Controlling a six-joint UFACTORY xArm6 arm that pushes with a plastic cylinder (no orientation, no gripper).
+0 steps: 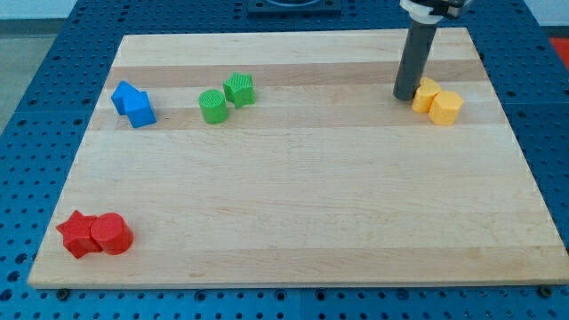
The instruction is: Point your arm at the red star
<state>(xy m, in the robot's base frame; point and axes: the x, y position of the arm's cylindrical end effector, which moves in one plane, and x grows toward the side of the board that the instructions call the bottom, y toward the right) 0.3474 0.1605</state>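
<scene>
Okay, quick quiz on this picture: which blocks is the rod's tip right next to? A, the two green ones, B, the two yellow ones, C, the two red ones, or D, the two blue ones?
B. My tip rests on the board at the view's top right, just left of the yellow blocks, far from the red star at the view's bottom left.

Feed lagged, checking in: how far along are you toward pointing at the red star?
Nothing done yet. My tip rests beside the yellow blocks at the view's top right. The red star sits at the bottom left, touching the red cylinder. The whole diagonal crossing remains.
</scene>
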